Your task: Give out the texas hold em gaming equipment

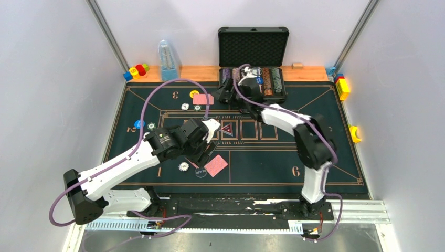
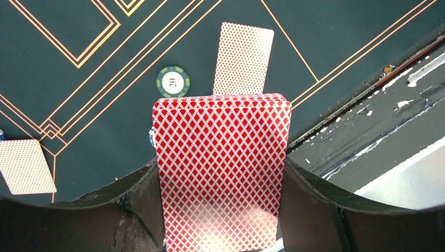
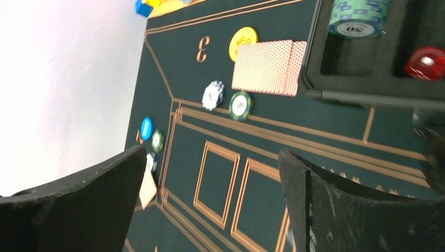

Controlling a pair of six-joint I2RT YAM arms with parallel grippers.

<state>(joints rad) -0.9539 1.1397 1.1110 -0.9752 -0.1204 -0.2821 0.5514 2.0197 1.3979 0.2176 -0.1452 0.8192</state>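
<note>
My left gripper (image 1: 206, 143) is shut on a deck of red-backed playing cards (image 2: 223, 173), held above the green mat near seat 1. Below it in the left wrist view lie a single card (image 2: 244, 58) and a green chip (image 2: 173, 81); another card (image 2: 26, 165) lies at the left. In the top view seat 1 holds a card (image 1: 215, 165), a white chip (image 1: 183, 166) and a dark dealer button (image 1: 200, 171). Seat 3 holds two cards (image 3: 268, 66), a yellow disc (image 3: 243, 43), a white chip (image 3: 212, 95) and a green chip (image 3: 241, 105). My right gripper (image 3: 210, 199) is open and empty beside the case.
The open black chip case (image 1: 253, 63) stands at the mat's far edge with chip stacks (image 3: 357, 16) in it. A blue disc (image 1: 139, 124) and a green chip (image 1: 151, 126) lie at seat 2. Toy blocks (image 1: 137, 70) and a clear blue bottle (image 1: 168, 60) stand at the back left.
</note>
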